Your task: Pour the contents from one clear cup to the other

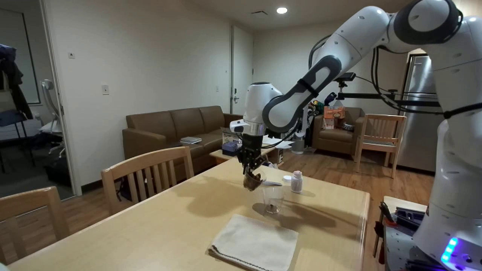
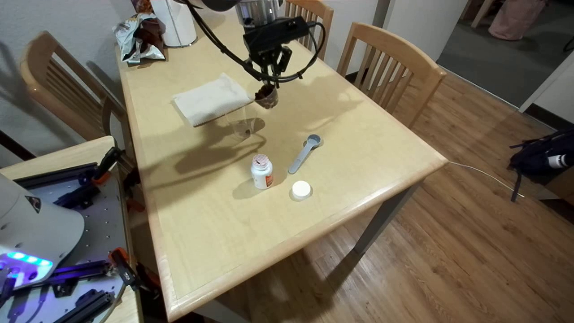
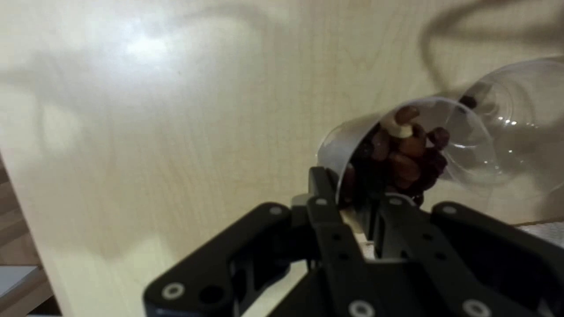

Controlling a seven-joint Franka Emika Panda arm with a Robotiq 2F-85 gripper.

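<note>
My gripper is shut on the wall of a clear cup, with one finger inside and one outside. This cup is tilted, its mouth toward the other cup, and holds nuts and dark dried fruit. In both exterior views the held cup hangs above the table under the gripper. The second clear cup stands upright on the table, beside and below the held cup's mouth. It also shows in both exterior views. A small dark piece lies inside it.
A folded white cloth lies close to the standing cup. A white bottle, a white lid and a grey scoop are on the table. A snack bag lies at the far end; chairs surround it.
</note>
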